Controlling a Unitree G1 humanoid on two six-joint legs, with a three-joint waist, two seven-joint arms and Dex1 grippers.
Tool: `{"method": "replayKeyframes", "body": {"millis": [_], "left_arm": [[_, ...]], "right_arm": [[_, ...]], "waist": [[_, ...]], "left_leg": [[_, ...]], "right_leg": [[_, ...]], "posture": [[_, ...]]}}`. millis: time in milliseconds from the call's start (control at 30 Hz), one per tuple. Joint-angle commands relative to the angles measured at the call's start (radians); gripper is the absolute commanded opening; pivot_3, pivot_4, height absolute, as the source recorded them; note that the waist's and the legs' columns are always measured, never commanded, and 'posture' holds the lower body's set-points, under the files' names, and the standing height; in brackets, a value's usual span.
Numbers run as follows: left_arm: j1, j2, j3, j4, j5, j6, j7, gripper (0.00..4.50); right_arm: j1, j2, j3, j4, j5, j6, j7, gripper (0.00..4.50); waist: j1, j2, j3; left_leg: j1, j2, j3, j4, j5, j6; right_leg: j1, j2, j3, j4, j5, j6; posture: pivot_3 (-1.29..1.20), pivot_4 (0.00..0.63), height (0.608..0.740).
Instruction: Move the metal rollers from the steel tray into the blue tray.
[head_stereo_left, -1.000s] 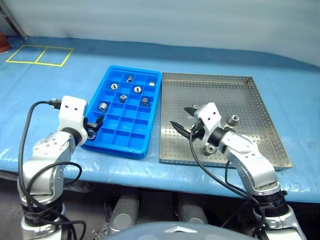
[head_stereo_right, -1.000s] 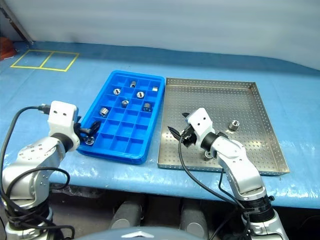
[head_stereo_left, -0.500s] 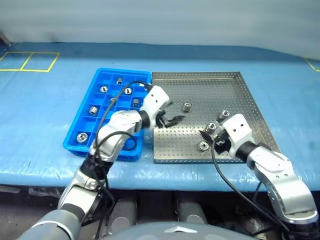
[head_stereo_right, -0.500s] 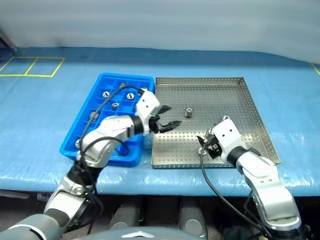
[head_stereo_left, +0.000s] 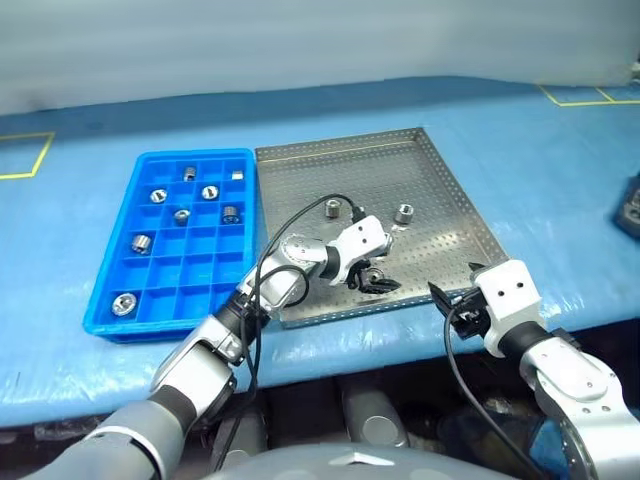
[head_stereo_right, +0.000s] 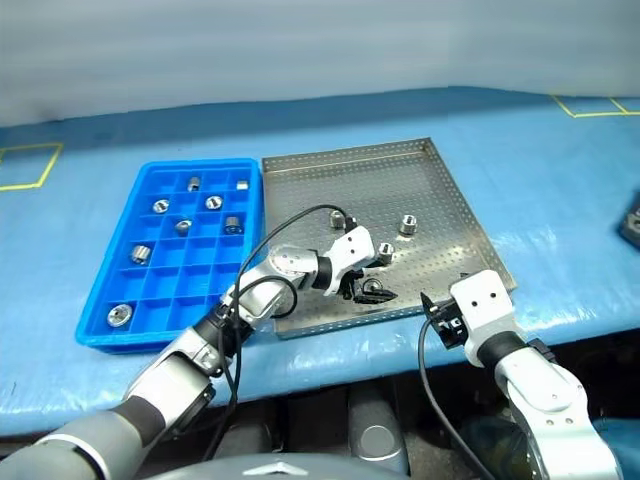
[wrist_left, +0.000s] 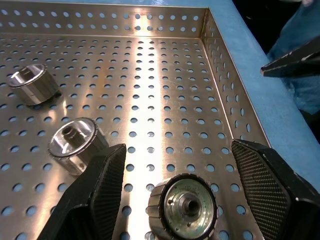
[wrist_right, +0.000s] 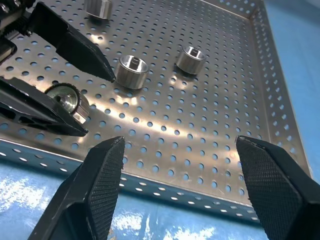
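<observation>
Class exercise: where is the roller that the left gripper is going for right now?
It lies on the steel tray near its front edge, between the open fingers of the left gripper: the roller with two more rollers just beyond.

Workshop bench (blue mat (head_stereo_left: 560, 170), floor tape (head_stereo_left: 20, 158))

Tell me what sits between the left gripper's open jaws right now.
A shiny metal roller with a dark centre hole, on the perforated steel tray, untouched by either jaw, seen in the left wrist view.

left hand (head_stereo_left: 374, 281) | crossed from blue tray (head_stereo_left: 150, 300) | now straddles roller (wrist_left: 183, 207)
</observation>
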Motion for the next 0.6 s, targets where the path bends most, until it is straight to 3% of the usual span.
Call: {"method": "replayKeyframes", "body": {"millis": [33,333,600], "left_arm": [[-0.035,-0.034,-0.006,0.052,0.059,-0.039,0.04,3.64],[-0.013,-0.003,0.026,0.027,0.111,-0.017,0.056,3.64],[0.019,0.052,0.055,-0.069,0.111,0.02,0.044,3.64]], "right_arm": [[0.018,0.01,-0.028,-0.058,-0.013,-0.012,-0.017,3.73],[0.005,0.02,-0.01,-0.03,-0.028,-0.02,-0.021,3.73],[-0.063,0.012,0.016,0.014,-0.028,-0.028,-0.005,3.73]], "waist": [[-0.028,0.0,0.0],[-0.127,0.0,0.0],[-0.123,0.0,0.0]], "left_leg": [[0.0,0.0,0.0,0.0,0.0,0.0],[0.001,0.0,0.0,-0.002,0.0,0.0],[0.001,0.0,-0.001,-0.002,0.0,0.0]], "right_leg": [[0.0,0.0,0.0,0.0,0.0,0.0],[0.001,0.0,0.0,0.0,0.0,0.0],[0.0,0.0,0.0,0.001,0.0,0.0]], "posture": [[-0.43,0.15,0.74],[-0.41,0.15,0.74],[-0.35,0.15,0.74]]}}
